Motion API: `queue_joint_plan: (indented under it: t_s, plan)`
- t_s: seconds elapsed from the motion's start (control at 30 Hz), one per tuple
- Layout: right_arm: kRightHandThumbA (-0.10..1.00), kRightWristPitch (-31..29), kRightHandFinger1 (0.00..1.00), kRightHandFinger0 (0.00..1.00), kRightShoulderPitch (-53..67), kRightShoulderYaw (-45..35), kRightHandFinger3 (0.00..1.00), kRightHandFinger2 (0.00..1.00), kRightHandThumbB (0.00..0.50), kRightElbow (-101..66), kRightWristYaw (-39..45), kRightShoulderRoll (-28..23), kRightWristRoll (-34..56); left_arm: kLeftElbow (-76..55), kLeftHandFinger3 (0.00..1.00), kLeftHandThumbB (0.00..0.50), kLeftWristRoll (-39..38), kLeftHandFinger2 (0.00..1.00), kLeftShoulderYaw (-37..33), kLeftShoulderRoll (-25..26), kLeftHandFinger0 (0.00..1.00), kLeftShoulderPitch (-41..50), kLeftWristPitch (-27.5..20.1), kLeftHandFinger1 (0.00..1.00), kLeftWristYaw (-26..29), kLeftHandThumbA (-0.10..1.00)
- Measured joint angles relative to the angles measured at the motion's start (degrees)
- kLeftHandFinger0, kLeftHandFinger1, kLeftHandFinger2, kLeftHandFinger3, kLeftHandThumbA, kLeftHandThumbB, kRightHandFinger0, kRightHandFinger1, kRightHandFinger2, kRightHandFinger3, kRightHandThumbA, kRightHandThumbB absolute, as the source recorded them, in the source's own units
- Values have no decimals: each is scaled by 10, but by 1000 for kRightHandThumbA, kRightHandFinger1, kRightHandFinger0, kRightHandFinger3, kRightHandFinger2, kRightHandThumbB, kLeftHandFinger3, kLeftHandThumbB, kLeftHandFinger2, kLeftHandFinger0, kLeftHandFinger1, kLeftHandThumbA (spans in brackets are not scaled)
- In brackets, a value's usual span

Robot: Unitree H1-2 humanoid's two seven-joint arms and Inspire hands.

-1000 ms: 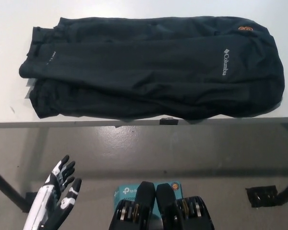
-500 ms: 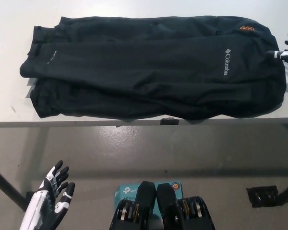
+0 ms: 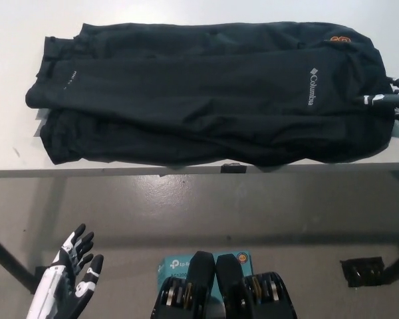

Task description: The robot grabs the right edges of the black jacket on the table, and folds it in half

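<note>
Head view: our right hand point(image 3: 391, 100) reached the jacket point(image 3: 206, 93) at its right edge, where half a second earlier it had hovered higher, off the cloth, and a second earlier had not been in the picture at all. Only the fingers point(image 3: 372, 100) showed at the frame's right margin, black tips against the dark fabric, so we could not tell whether they were apart or already pinching the hem. We judged the fold to be at its very start: the reach was made, the grasp unconfirmed, nothing lifted.

Our white left hand point(image 3: 70, 279) rested low at the lower left, below the worktop point(image 3: 13, 133) and over the grey floor point(image 3: 186, 206), fingers spread and holding nothing; it had sunk slightly over the last second.

The jacket lay flat across the white worktop, filling most of its width, near edge close to the worktop's front lip. It looked soft and lightly creased, matte black, with a white logo point(image 3: 310, 85) near the right end and a small orange mark point(image 3: 340, 40) at the top right.
</note>
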Motion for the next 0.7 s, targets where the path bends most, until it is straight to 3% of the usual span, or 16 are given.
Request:
queue_joint_plan:
  t_s: [0.6,0.7]
  plan:
    - [1000,0,1000,1000,-28,-54,1000,1000,433,54,19,21,-21,-2,1000,0,4,1000,2,1,1000,2,-2,1000,0,744]
    - [1000,0,1000,1000,-29,-64,1000,1000,421,55,20,28,-21,-2,1000,0,5,1000,2,1,1000,2,-2,1000,0,747]
